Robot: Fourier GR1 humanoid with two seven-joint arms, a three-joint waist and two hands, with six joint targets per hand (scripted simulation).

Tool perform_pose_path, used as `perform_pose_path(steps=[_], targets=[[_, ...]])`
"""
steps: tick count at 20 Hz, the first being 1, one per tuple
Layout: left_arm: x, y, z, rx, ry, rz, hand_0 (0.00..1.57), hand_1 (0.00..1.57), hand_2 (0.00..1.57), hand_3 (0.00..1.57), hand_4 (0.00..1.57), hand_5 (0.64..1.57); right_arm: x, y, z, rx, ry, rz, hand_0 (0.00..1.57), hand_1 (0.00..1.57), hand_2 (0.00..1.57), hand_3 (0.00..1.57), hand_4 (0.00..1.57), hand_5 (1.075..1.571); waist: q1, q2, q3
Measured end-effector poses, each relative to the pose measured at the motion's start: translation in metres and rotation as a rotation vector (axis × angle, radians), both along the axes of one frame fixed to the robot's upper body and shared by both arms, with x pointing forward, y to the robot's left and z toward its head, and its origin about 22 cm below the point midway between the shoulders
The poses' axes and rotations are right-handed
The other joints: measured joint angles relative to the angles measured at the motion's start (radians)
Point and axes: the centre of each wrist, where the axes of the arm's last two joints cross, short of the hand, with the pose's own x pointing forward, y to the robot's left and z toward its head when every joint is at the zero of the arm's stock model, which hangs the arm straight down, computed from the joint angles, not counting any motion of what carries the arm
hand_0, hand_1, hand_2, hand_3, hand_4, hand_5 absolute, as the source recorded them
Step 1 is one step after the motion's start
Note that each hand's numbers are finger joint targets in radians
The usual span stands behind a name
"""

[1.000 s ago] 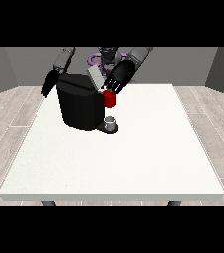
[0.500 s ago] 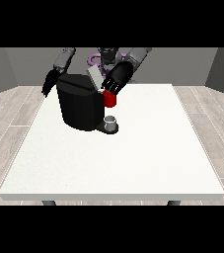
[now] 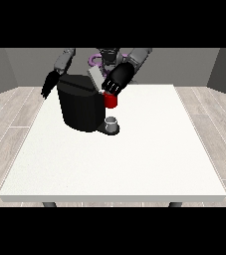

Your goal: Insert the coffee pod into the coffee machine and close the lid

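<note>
Hand (image 3: 117, 82) over coffee machine (image 3: 79, 102) lid

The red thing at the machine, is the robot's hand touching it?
Cannot tell: in the front view the hand at the view's right overlaps the red thing at the machine.

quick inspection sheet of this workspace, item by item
surface: large white table, mostly bare in front.
job's things: black coffee machine at the back left, with a red thing at the machine; a grey thing sits on its base; pod not identified.
clutter: nothing seen.
hands: the hand at the view's right is over the red thing; the hand at the view's left hangs behind the machine.
cables: nothing seen.
surroundings: wood-look floor, grey walls.
</note>
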Motion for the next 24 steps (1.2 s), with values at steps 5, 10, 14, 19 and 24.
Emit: perform_pose_path(steps=[5, 10, 14, 19, 24], targets=[[0.0, -0.003, 0.003, 0.025, -0.04, 0.012, 1.21, 1.21, 1.23, 1.13, 0.0, 1.571, -0.001, 0.0, -0.003, -0.007, -0.005, -0.009, 0.0, 0.0, 0.0, 0.0, 0.0, 1.571, 0.001, -0.002, -0.0001], [-0.002, 0.001, 0.002, 0.108, -0.069, 0.019, 1.16, 1.16, 1.19, 1.07, 0.0, 1.571, 0.0, -0.004, -0.001, -0.001, -0.013, -0.017, 0.0, 0.0, 0.0, 0.0, 0.0, 1.571, 0.003, 0.008, 0.0004], [-0.002, 0.01, 0.003, 0.131, -0.092, 0.026, 1.1, 1.1, 1.13, 0.99, 0.0, 1.571, -0.001, -0.003, 0.002, -0.004, -0.022, -0.004, 0.0, 0.0, 0.0, 0.0, 0.0, 1.571, -0.01, 0.018, 0.0013], [-0.001, 0.008, -0.002, 0.111, -0.094, 0.024, 1.14, 1.14, 1.14, 0.96, 0.0, 1.571, -0.001, 0.0, 0.004, -0.005, -0.005, -0.009, 0.0, 0.0, 0.0, 0.0, 0.0, 1.571, -0.014, 0.019, 0.0014], [-0.001, 0.003, 0.004, 0.092, -0.146, 0.015, 1.25, 1.25, 1.21, 0.95, 0.0, 1.571, 0.003, 0.002, 0.013, -0.011, -0.016, -0.008, 0.0, 0.0, 0.0, 0.0, 0.04, 1.571, -0.016, 0.033, 0.0008]])
